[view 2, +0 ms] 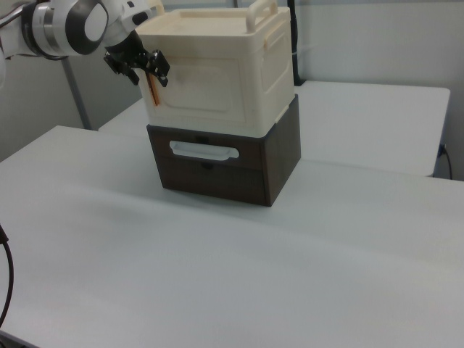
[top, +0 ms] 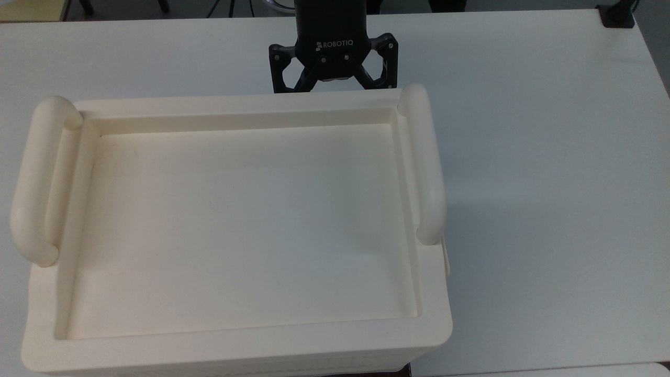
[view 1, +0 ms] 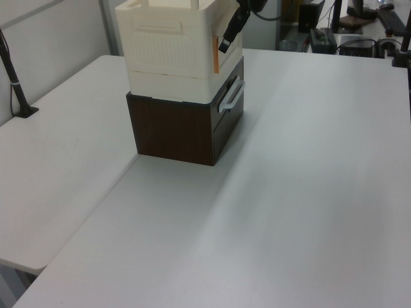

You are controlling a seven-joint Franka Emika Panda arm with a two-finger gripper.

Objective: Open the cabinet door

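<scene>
Fingers (view 1: 225, 43): spread apart, grasping nothing, poised at the orange strip (view 1: 216, 54) on the door's edge.
Cabinet door (view 2: 206, 87): front panel of the cream cabinet (top: 235, 220), looking shut. The cabinet sits atop a dark drawer unit (view 2: 217, 170) toward the worktop's (view 1: 308, 192) far edge in the left view.
Handling: likely light, stiff, slick plastic, best taken at the edge by the strip.
Contents: recessed top bare; interior hidden.

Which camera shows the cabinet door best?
The right view: the cabinet door faces that camera, with the gripper at its edge. The left view catches it edge-on; the top view sees the cabinet from above.
</scene>
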